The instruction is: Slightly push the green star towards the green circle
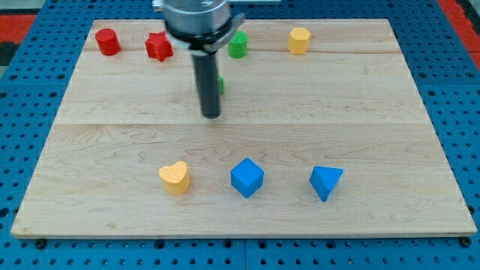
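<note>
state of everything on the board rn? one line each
tip: down on the board, just below the green star
green star: mostly hidden behind the rod
green circle: upright, near the top edge, apart from the star
red cylinder: upright, top left
red star: flat, beside the cylinder
yellow hexagon: upright, top right
yellow heart: bottom row, alone
blue cube: turned corner-on
blue triangle: bottom row, rightmost

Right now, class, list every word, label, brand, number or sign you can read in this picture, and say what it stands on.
None: no readable text shows anywhere in the camera view.
Blocks: the red star, yellow heart, blue cube and the others carry plain colour, no marks.
Wooden board: only grain lines.
Blue pegboard: only holes.
Rod above my tip: plain dark, unlabelled.
</note>
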`<action>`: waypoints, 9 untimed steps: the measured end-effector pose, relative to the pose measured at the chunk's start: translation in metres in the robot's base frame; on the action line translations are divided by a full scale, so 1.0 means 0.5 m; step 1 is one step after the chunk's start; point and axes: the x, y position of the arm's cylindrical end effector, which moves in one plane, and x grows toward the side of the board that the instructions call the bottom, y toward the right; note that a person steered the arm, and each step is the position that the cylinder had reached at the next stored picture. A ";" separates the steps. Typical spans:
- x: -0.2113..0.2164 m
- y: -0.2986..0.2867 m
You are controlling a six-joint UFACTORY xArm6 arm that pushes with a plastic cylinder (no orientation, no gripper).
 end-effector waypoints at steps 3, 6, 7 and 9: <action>-0.116 0.012; -0.084 -0.062; -0.114 -0.070; -0.115 -0.062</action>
